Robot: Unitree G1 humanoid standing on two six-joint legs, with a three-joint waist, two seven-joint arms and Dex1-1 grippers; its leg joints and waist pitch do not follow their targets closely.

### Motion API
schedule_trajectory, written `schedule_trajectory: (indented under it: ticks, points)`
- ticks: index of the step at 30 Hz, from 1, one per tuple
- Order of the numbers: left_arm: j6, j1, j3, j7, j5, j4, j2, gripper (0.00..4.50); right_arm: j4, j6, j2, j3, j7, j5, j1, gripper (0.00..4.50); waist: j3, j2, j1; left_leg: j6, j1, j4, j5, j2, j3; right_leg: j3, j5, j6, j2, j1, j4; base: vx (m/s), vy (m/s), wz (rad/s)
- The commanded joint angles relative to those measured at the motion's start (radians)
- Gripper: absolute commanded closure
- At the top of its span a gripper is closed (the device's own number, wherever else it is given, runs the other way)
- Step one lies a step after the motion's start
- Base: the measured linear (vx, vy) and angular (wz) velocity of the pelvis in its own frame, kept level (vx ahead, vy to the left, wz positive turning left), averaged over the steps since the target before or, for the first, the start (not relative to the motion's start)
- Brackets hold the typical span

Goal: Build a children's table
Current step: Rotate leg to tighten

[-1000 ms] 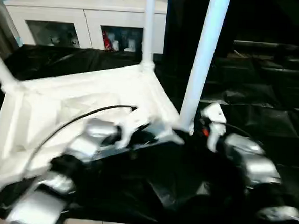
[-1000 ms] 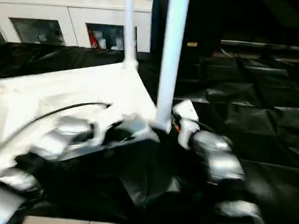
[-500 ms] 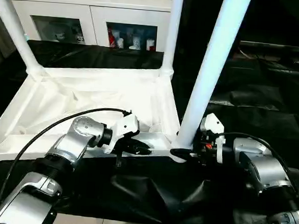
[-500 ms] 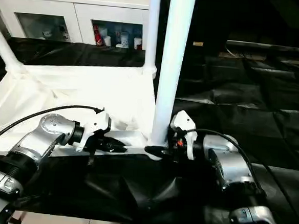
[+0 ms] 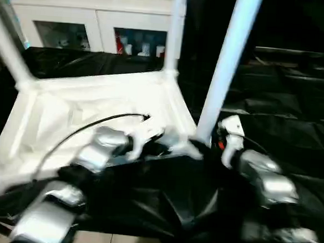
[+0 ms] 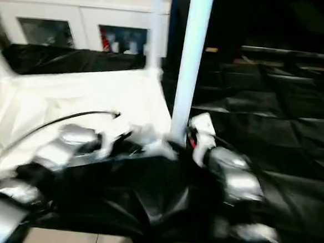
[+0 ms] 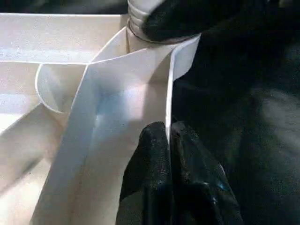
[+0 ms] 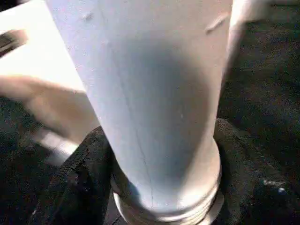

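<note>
The children's table lies upside down on black sheeting, its white ribbed tabletop (image 5: 96,103) facing up. Three white legs stand in its corner sockets: one at the back (image 5: 175,28), one at the left (image 5: 8,49) and one at the near right corner (image 5: 224,70). My left gripper (image 7: 168,136) is shut on the thin near rim (image 7: 168,89) of the tabletop, just beside that corner. My right gripper (image 8: 164,187) grips the base of the near right leg (image 8: 150,103), a black finger (image 8: 84,178) pressed to each side just above its ringed end.
A white cabinet (image 5: 91,16) with glass-fronted shelves stands behind the tabletop. Crinkled black sheeting (image 5: 285,102) covers the surface to the right and in front. A black cable (image 5: 89,127) arcs over my left forearm.
The head views have shifted and blurred with camera motion. Both grippers stay at the near right corner, the left on the rim and the right at the leg's base.
</note>
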State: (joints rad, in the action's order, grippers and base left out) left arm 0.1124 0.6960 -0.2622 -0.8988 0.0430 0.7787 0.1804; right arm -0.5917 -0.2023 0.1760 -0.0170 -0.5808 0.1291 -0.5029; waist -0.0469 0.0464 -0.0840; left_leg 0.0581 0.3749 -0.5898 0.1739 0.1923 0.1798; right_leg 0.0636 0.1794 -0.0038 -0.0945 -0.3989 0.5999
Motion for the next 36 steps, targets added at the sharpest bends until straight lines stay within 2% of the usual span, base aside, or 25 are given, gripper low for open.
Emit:
schedule_trajectory:
  ticks: [1, 2, 3, 4, 6, 7, 11, 14, 19, 20, 22, 26, 29, 33, 36]
  points:
    - [0.024, 0.035, 0.041, 0.16, 0.003, 0.022, -0.052, 4.5, -0.054, -0.024, -0.075, 0.035, 0.085, -0.018, 0.008, 1.81, 0.053, -0.006, 0.009, 0.028, -0.021, 0.084, 0.359, 0.026, -0.015, -0.032, 0.446, -0.152, -0.053, 0.032, -0.097, 0.0, 0.0, 0.0]
    - [0.028, 0.039, 0.042, 0.185, 0.003, 0.027, -0.076, 4.5, -0.066, -0.011, -0.097, 0.047, 0.114, -0.036, 0.0, 1.81, 0.054, -0.001, 0.008, 0.027, -0.023, 0.084, 0.36, 0.026, -0.016, -0.032, 0.451, -0.148, -0.054, 0.032, -0.099, 0.0, 0.0, 0.0]
    - [0.025, 0.044, 0.037, 0.21, 0.006, 0.033, -0.113, 4.5, -0.078, 0.024, -0.13, 0.088, 0.129, -0.074, -0.013, 1.81, 0.055, -0.003, 0.009, 0.026, -0.024, 0.084, 0.361, 0.027, -0.016, -0.032, 0.442, -0.146, -0.054, 0.03, -0.101, 0.0, 0.0, 0.0]
    - [0.025, 0.044, 0.037, 0.21, 0.006, 0.033, -0.113, 4.5, -0.078, 0.024, -0.13, 0.088, 0.129, -0.074, -0.013, 1.81, 0.055, -0.002, 0.009, 0.024, -0.023, 0.085, 0.362, 0.027, -0.017, -0.031, 0.434, -0.147, -0.053, 0.032, -0.1, 0.0, 0.0, 0.0]
    - [0.02, 0.045, 0.029, 0.214, 0.011, 0.035, -0.13, 4.5, -0.079, 0.056, -0.141, 0.122, 0.107, -0.097, -0.017, 1.81, 0.058, -0.006, 0.005, 0.003, -0.019, 0.084, 0.338, 0.026, -0.014, -0.034, 0.392, -0.146, -0.052, 0.035, -0.099, 0.0, 0.0, 0.0]
    - [0.015, 0.045, 0.025, 0.21, 0.013, 0.035, -0.133, 4.5, -0.076, 0.061, -0.147, 0.121, 0.074, -0.081, -0.016, 1.26, 0.059, -0.004, 0.005, -0.006, -0.016, 0.085, 0.321, 0.026, -0.014, -0.034, 0.368, -0.153, -0.052, 0.039, -0.096, 0.0, 0.0, 0.0]
    - [0.004, 0.042, 0.023, 0.191, 0.012, 0.032, -0.127, 4.5, -0.064, 0.062, -0.144, 0.113, 0.012, -0.051, -0.017, 0.99, 0.061, -0.005, 0.003, -0.022, -0.013, 0.083, 0.291, 0.027, -0.012, -0.034, 0.306, -0.173, -0.051, 0.043, -0.089, 0.0, 0.0, 0.0]
    - [-0.01, 0.02, 0.017, 0.112, 0.01, 0.003, -0.083, 4.5, -0.041, 0.084, -0.081, 0.124, -0.095, -0.046, -0.01, 0.68, 0.063, -0.005, 0.002, -0.027, -0.013, 0.082, 0.287, 0.027, -0.011, -0.034, 0.292, -0.18, -0.051, 0.045, -0.087, 0.0, 0.0, 0.0]
    - [-0.036, -0.032, -0.008, -0.094, -0.019, -0.061, 0.011, 4.5, 0.036, 0.071, 0.064, 0.141, -0.371, 0.012, 0.008, 0.68, 0.066, -0.005, -0.007, -0.066, -0.006, 0.076, 0.231, 0.031, -0.009, -0.031, 0.204, -0.209, -0.051, 0.055, -0.076, 0.0, 0.0, 0.0]
    - [-0.036, -0.032, -0.008, -0.094, -0.019, -0.061, 0.011, 4.5, 0.036, 0.071, 0.064, 0.141, -0.371, 0.012, 0.008, 0.68, 0.068, -0.005, -0.007, -0.073, -0.004, 0.073, 0.215, 0.031, -0.008, -0.031, 0.182, -0.215, -0.05, 0.056, -0.073, 0.0, 0.0, 0.0]
    - [-0.045, -0.055, -0.023, -0.194, -0.038, -0.1, 0.055, 4.5, 0.06, 0.062, 0.116, 0.145, -0.457, 0.027, 0.014, 0.68, 0.071, -0.004, -0.007, -0.09, -0.001, 0.068, 0.172, 0.032, -0.007, -0.029, 0.117, -0.241, -0.048, 0.055, -0.063, 0.0, 0.0, 0.0]
    - [-0.042, -0.076, -0.039, -0.297, -0.047, -0.135, 0.114, 4.5, 0.071, 0.06, 0.169, 0.148, -0.546, 0.031, 0.019, 0.68, 0.075, -0.003, -0.01, -0.106, -0.006, 0.064, 0.143, 0.036, -0.006, -0.028, 0.067, -0.272, -0.047, 0.051, -0.055, 0.0, 0.0, 0.0]
    - [-0.045, -0.082, -0.039, -0.358, -0.052, -0.146, 0.157, 4.5, 0.073, 0.059, 0.199, 0.15, -0.602, 0.034, 0.02, 0.68, 0.073, -0.002, -0.01, -0.108, -0.005, 0.064, 0.151, 0.038, -0.005, -0.028, 0.071, -0.282, -0.048, 0.049, -0.054, 0.0, 0.0, 0.0]
    - [-0.046, -0.08, -0.033, -0.386, -0.055, -0.148, 0.181, 4.5, 0.076, 0.054, 0.204, 0.154, -0.624, 0.042, 0.019, 0.68, 0.068, -0.002, -0.011, -0.077, -0.01, 0.07, 0.206, 0.04, -0.004, -0.03, 0.144, -0.27, -0.049, 0.044, -0.061, 0.0, 0.0, 0.0]
    - [-0.044, -0.079, -0.035, -0.392, -0.059, -0.151, 0.186, 4.5, 0.077, 0.048, 0.201, 0.158, -0.636, 0.048, 0.02, 1.01, 0.068, -0.001, -0.011, -0.062, -0.009, 0.071, 0.212, 0.039, -0.005, -0.031, 0.153, -0.262, -0.05, 0.045, -0.061, 0.0, 0.0, 0.0]
